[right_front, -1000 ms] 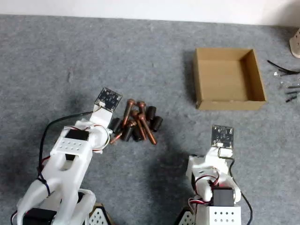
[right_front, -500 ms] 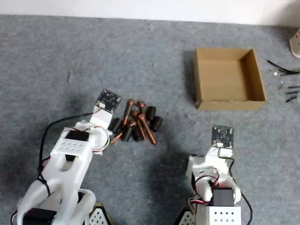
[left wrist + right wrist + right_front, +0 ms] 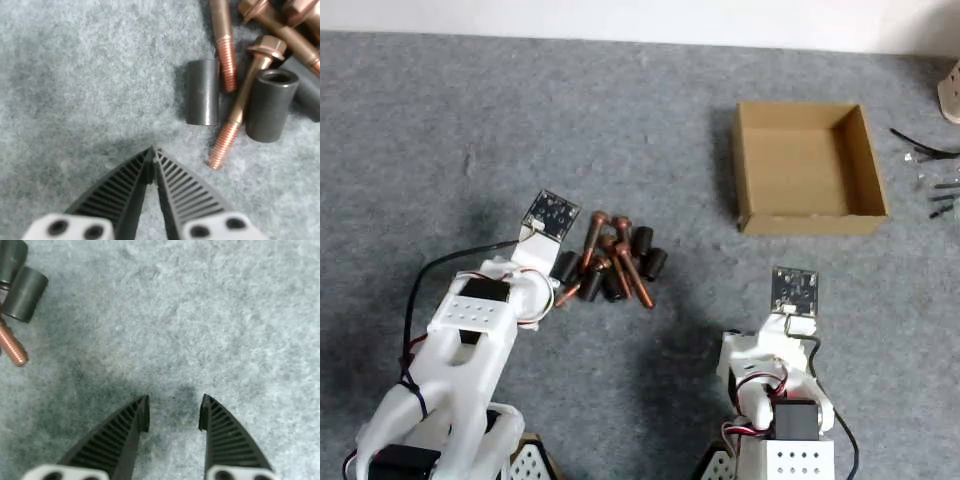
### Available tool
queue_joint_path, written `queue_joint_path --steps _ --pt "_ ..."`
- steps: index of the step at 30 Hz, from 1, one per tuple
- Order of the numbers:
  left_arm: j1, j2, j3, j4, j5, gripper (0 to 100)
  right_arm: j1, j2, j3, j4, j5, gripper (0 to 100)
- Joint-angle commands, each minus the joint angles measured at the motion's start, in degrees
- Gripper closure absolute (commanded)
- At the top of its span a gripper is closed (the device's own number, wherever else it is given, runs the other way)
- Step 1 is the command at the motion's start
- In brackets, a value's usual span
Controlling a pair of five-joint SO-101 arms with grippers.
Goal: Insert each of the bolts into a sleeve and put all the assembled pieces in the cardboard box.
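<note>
one cardboard box, far right of the grey worktop, well apart from the pile. the pile is in front of the left arm: at least four copper bolts and at least four black sleeves, overlapping, exact count unclear. most bolts lie with their long axis near-to-far, slightly slanted, heads away from the arms. the high view places the box; the left wrist view adds the threads and one sleeve's open bore. left gripper pinched closed on nothing, just beside the pile. right gripper parted, moderate gap, over worktop.
</note>
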Motion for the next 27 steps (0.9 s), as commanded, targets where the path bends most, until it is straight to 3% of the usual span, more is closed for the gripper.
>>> queue_joint_path --steps 1,27 --pt "-0.6 -1.5 -0.2 -0.9 0.3 99 0.1 -0.6 7.5 0.4 -0.4 84.4" --pt "-0.6 -1.5 -0.2 -0.9 2.8 99 0.1 -0.6 7.5 0.4 -0.4 84.4"
